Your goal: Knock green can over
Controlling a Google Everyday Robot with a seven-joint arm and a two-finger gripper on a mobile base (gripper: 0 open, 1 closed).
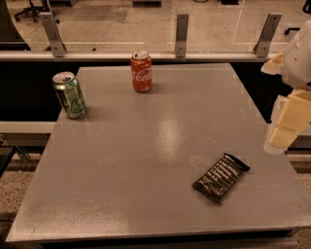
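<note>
Snack bar (221, 177): laid flat on the grey table (146, 146), just left of and nearer than the gripper (281, 140).
Gripper: seen at the right edge; open.
Green can (69, 95): stood upright, far left of the gripper, well apart.
Red can (141, 72): stood upright, left and beyond.

Office, glass partition (121, 26), swivel chair (30, 9), pincer (284, 136) right

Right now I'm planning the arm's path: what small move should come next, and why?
Probably swing the gripper leftward over the table toward the green can. It hangs beyond the right edge; the can stands upright at the far-left edge, apart from the red can.
</note>
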